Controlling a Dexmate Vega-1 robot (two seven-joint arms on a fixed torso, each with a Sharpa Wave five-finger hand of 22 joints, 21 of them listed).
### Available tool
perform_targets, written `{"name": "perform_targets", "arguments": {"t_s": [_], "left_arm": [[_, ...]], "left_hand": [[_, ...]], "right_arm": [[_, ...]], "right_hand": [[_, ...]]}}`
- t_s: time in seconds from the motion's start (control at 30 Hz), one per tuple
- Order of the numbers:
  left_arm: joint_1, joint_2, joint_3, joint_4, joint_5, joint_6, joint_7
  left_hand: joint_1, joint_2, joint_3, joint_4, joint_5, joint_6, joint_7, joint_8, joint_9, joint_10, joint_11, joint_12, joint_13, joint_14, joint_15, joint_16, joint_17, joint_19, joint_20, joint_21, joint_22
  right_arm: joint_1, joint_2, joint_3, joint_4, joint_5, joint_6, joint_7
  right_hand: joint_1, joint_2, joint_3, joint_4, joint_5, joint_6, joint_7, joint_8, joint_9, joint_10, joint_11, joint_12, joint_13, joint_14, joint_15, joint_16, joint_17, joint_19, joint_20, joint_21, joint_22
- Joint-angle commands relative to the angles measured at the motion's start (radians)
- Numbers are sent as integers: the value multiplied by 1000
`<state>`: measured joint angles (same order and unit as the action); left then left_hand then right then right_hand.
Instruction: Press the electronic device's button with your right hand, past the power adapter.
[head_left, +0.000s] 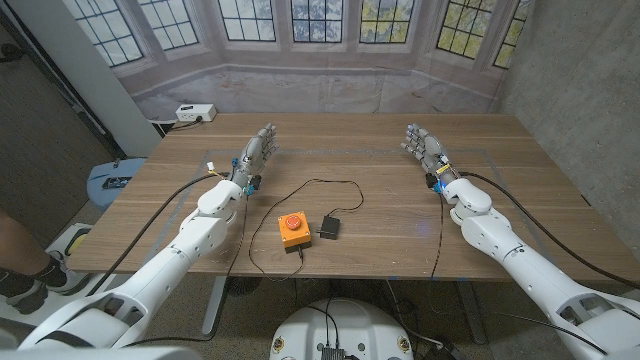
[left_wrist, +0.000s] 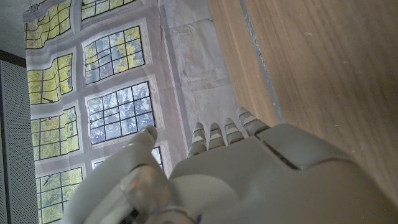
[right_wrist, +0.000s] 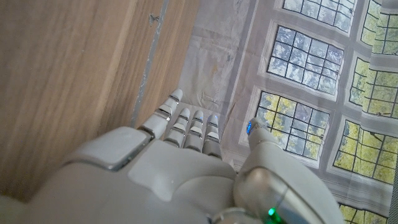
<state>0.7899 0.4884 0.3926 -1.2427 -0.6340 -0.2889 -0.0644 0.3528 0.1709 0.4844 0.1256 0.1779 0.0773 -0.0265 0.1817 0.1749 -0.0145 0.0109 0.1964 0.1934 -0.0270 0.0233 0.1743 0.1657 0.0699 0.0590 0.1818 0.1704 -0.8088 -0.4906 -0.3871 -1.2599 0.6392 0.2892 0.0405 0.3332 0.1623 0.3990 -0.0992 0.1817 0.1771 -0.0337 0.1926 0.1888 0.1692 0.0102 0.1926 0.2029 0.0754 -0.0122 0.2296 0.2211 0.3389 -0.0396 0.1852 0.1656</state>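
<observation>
The left arm is extended from seven o'clock, its left hand (head_left: 256, 152) raised at ten o'clock, fingers apart and nothing held. The right arm is extended from five o'clock, the right hand (head_left: 424, 146) likewise empty at two o'clock, fingers (right_wrist: 186, 121) spread.

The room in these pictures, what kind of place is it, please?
Probably a robot test space made up as a room: the windows look printed on a creased backdrop, a bare wooden table stands before it, and on it lie an orange button device and a black power adapter.
</observation>
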Motion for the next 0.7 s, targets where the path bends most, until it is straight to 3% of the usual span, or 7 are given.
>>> {"name": "perform_targets", "arguments": {"t_s": [0.03, 0.7], "left_arm": [[-37, -7, 16, 36, 13, -7, -25], [41, 33, -3, -74, 10, -2, 14]], "left_hand": [[17, 5, 8, -4, 6, 8, 3, 6, 3, 0, 0, 5, 2, 8, 9, 6, 4, 8, 1, 8, 5], [20, -1, 15, -15, 4, 12, 6, 5, 3, 4, 2, 6, -1, 9, 10, 4, 2, 8, 1, 9, 4]], "right_arm": [[16, 3, -16, 11, -19, -5, 3], [-23, -43, -21, -95, -54, -27, -27]], "right_hand": [[12, -3, 6, -2, 4, 9, 5, 5, 3, 5, 7, 3, 1, 5, 3, 5, 5, 6, -12, 4, 5], [20, -4, 7, -11, 6, 15, 9, 6, 2, -10, 12, 1, 1, -8, 13, -3, 1, -7, -8, 2, 5]]}}
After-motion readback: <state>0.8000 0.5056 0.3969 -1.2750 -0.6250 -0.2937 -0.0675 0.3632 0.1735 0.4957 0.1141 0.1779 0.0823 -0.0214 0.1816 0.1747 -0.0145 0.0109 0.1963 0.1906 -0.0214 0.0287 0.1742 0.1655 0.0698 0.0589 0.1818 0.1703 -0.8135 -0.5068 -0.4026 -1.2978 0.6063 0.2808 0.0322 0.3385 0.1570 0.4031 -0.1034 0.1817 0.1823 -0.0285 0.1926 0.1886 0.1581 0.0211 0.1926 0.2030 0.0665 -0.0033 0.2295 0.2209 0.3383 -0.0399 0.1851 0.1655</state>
